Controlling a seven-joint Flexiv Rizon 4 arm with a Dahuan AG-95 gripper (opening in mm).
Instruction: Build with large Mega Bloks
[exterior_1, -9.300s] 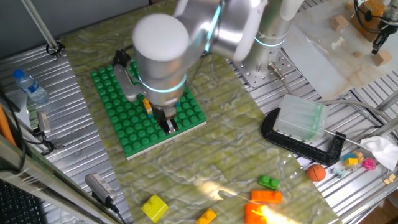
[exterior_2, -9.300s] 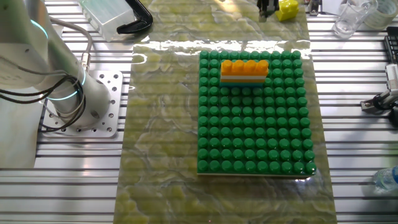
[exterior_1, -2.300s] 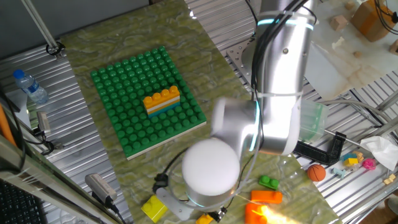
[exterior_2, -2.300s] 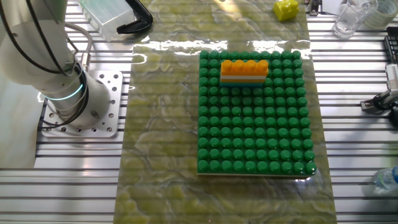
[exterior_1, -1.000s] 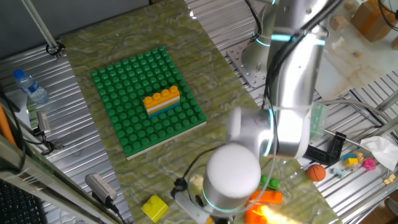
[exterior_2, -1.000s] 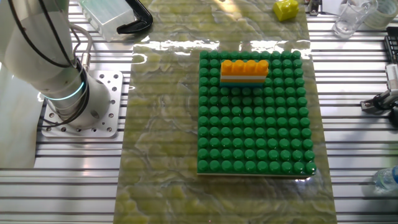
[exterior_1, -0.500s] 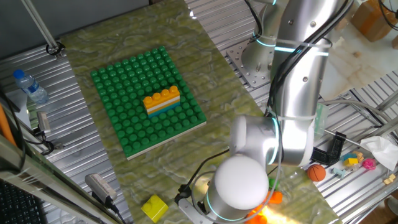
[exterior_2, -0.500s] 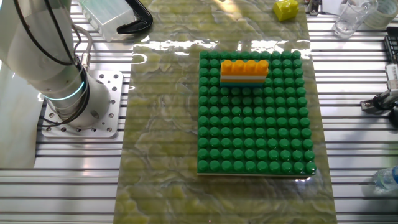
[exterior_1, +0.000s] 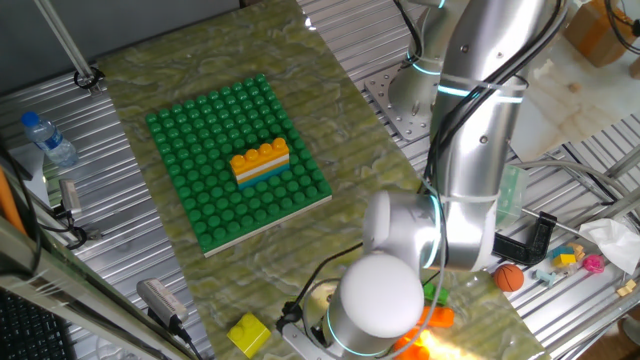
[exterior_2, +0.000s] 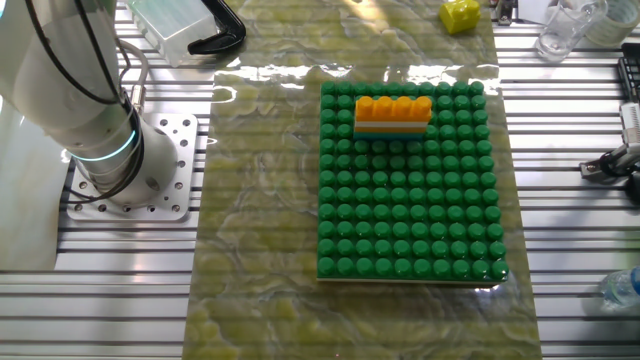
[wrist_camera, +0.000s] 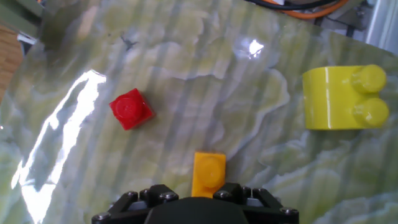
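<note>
Arm (exterior_1: 470, 170) bent low over the near right of the mat (exterior_1: 340, 230); its round wrist housing fills the near edge of one fixed view and hides the gripper there. The other fixed view catches only the arm's base, far left.

Hand view: gripper body (wrist_camera: 196, 204) at the bottom edge, fingertips in frame and apart, so it is open. Just above it lies a small yellow-orange block (wrist_camera: 208, 173), partly tucked under the gripper body; contact not clear. A red one-stud block (wrist_camera: 130, 109) sits to the left, apart. A yellow two-stud block (wrist_camera: 342, 98) lies on its side at the right, studs pointing right. The red block appears in neither fixed view.

Green baseplate (exterior_2: 410, 180) flat on the mat. On it, a stack (exterior_2: 393, 115): orange four-stud bar on top, white and cyan layers beneath, seated near the far edge in the other fixed view; in one fixed view it reads right of the plate's centre.

One fixed view also shows a yellow block (exterior_1: 248, 333) at the near edge, left of the arm, and bits of orange (exterior_1: 432, 320) and green (exterior_1: 436, 296) blocks peeking from behind the wrist. Off the mat: clear box (exterior_2: 175, 17), black clamp (exterior_1: 525, 245), water bottle (exterior_1: 45, 138).
</note>
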